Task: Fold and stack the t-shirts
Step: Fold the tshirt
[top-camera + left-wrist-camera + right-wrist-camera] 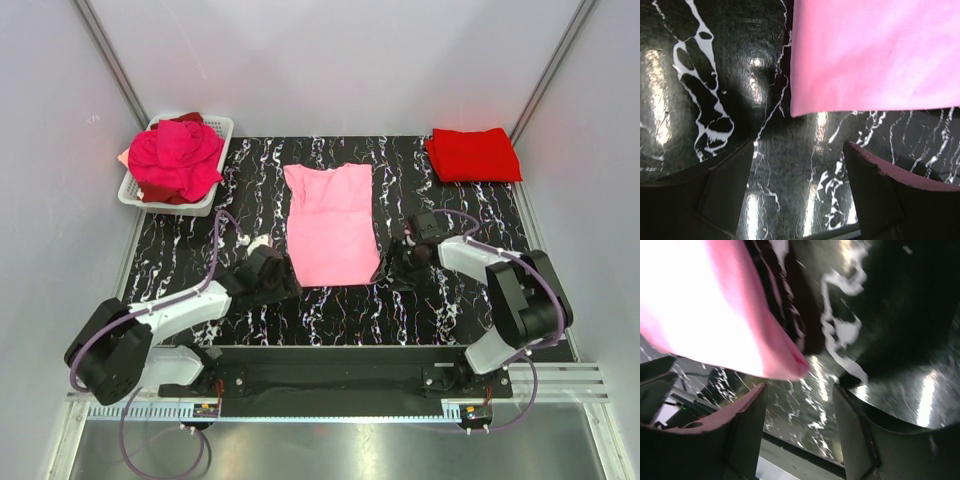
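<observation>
A light pink t-shirt (330, 223) lies flat in a long folded strip in the middle of the black marbled table (330, 310). My left gripper (283, 280) is open and empty, low beside the shirt's near left corner (805, 100). My right gripper (392, 268) is open and empty, low beside the near right corner (785, 365). A folded bright red t-shirt (473, 154) lies at the back right. Magenta and dark red t-shirts (175, 160) are heaped in the basket.
A white mesh basket (213, 196) stands at the back left. White walls enclose the table on three sides. A metal rail (340, 405) with both arm bases runs along the near edge.
</observation>
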`<act>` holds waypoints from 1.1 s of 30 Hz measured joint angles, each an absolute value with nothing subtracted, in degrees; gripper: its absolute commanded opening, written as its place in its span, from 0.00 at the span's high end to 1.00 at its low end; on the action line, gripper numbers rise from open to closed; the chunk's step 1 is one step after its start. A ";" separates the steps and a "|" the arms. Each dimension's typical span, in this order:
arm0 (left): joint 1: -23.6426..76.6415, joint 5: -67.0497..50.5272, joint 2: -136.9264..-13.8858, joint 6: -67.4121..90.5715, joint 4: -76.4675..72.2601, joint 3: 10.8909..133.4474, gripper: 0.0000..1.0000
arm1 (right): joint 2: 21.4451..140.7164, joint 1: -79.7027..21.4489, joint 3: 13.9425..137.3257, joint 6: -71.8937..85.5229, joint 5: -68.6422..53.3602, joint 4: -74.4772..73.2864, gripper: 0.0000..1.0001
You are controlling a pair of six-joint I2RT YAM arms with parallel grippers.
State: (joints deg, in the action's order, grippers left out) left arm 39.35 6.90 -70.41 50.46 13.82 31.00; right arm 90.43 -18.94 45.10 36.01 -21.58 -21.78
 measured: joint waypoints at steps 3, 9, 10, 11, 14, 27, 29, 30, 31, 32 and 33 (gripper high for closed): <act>38.33 6.72 -73.47 50.17 10.70 30.94 0.29 | 92.75 -19.29 46.94 36.32 -22.24 -20.38 0.47; 37.67 6.68 -78.30 49.52 5.52 32.56 0.56 | 96.68 -19.49 49.34 36.64 -22.26 -18.35 0.72; 37.65 6.63 -79.20 49.39 4.91 32.80 0.63 | 96.99 -19.51 49.47 36.60 -22.33 -18.00 0.76; 37.65 6.59 -80.07 49.34 4.32 33.04 0.72 | 97.23 -19.51 49.50 36.62 -22.22 -17.63 0.80; 37.63 6.26 -82.00 49.06 3.44 33.78 0.99 | 97.69 -19.51 49.50 36.62 -22.26 -16.99 0.97; 46.35 7.38 -66.74 52.31 11.94 30.81 1.00 | 78.32 -21.43 39.97 37.30 -21.98 -20.05 1.00; 50.96 8.23 -61.41 54.39 15.00 29.71 1.00 | 70.72 -24.03 38.09 38.63 -21.76 -22.63 1.00; 53.74 8.71 -58.67 55.86 16.95 29.32 1.00 | 66.30 -25.71 37.01 39.57 -21.67 -24.18 1.00; 56.53 9.43 -56.21 57.12 18.83 29.08 1.00 | 61.65 -27.33 36.03 40.51 -21.74 -26.11 1.00; 59.22 10.07 -53.58 58.59 20.88 29.02 1.00 | 56.75 -28.60 34.79 41.65 -21.80 -27.92 1.00; 62.00 10.79 -51.35 60.10 22.79 29.02 1.00 | 51.86 -29.23 33.87 42.74 -21.82 -30.39 1.00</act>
State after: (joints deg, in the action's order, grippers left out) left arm 62.00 10.79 -51.35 60.10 22.79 29.02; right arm 51.86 -29.23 33.87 42.74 -21.82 -30.39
